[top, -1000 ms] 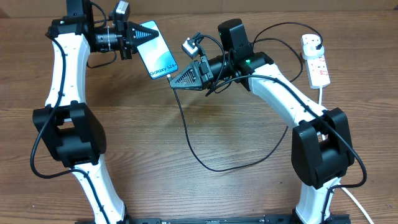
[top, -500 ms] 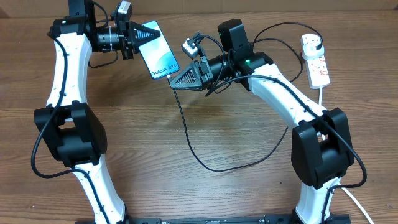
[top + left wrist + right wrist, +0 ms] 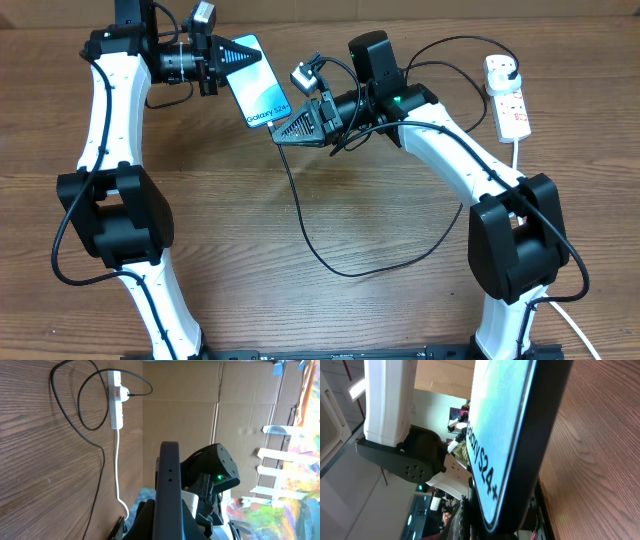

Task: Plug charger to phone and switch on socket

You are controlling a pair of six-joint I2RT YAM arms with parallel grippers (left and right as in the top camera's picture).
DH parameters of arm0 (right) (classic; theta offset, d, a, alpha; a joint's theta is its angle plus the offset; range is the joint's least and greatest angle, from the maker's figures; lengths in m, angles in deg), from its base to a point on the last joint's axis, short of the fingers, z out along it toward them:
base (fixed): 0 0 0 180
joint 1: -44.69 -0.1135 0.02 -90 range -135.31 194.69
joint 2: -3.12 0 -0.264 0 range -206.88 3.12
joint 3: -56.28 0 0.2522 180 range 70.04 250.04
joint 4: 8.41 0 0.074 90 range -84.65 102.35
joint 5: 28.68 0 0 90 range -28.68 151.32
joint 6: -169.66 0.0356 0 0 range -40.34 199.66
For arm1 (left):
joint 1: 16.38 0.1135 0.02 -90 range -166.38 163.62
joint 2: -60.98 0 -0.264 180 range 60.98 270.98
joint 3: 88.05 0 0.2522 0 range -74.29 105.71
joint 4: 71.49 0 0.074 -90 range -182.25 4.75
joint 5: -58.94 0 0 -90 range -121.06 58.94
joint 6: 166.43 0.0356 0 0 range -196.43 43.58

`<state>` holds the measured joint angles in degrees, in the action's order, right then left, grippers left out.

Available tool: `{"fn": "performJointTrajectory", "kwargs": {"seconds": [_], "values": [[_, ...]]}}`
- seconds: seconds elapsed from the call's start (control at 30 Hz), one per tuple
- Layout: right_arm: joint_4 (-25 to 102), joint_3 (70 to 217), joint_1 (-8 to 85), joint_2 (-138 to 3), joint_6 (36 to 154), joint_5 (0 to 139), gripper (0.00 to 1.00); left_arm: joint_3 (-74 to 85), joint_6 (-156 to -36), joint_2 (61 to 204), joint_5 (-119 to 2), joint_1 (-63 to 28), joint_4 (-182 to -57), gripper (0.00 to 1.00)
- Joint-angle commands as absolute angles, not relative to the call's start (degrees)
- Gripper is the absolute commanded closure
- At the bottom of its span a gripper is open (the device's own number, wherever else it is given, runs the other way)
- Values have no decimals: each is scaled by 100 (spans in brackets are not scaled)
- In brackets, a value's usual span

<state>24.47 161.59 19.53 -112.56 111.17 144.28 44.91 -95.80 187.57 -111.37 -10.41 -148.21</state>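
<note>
At the left of the overhead view, the left gripper (image 3: pixel 226 55) is clamped on the upper end of the phone (image 3: pixel 258 88). It holds the phone clear of the table (image 3: pixel 330 310), screen lit, with the lower short end pointing toward the other arm. The left wrist view shows the phone only as a dark edge rising between its fingers. Just right of that lower end is the right gripper (image 3: pixel 290 128), jaws drawn narrow on the connector end of the charger (image 3: pixel 300 215), whose black cable drops from the fingertips. The cable loops across the wood and climbs away to the right. The right wrist camera is partly filled by the phone's bottom edge and the printed model name, so the port and tip are hidden. The tip looks to be right at the port, but I cannot tell whether it is seated. At the far right, well apart from both arms, the socket (image 3: pixel 508 98) lies flat with its white lead (image 3: pixel 517 150) trailing toward the near edge. The charger's plug already sits in it, as the left wrist view confirms. By my reading the mains end is done, the phone end is in hand or just finishing, and the switch has no gripper near it. That press remains, most likely for the right arm once it lets go of the cable.
</note>
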Motion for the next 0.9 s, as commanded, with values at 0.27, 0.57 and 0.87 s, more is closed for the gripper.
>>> {"fn": "performJointTrajectory", "kwargs": {"seconds": [0.27, 0.57, 0.87], "values": [[2409, 16187, 1959, -11254, 11122, 14371, 96, 4574, -9617, 18726, -11342, -1030, -14834, 96], [2412, 16187, 1959, -11254, 11122, 14393, 96, 4574, -9617, 18726, -11340, -997, -14825, 96], [2475, 16187, 1959, -11254, 11117, 14413, 96, 4574, -9617, 18726, -11340, -966, -14821, 96]]}}
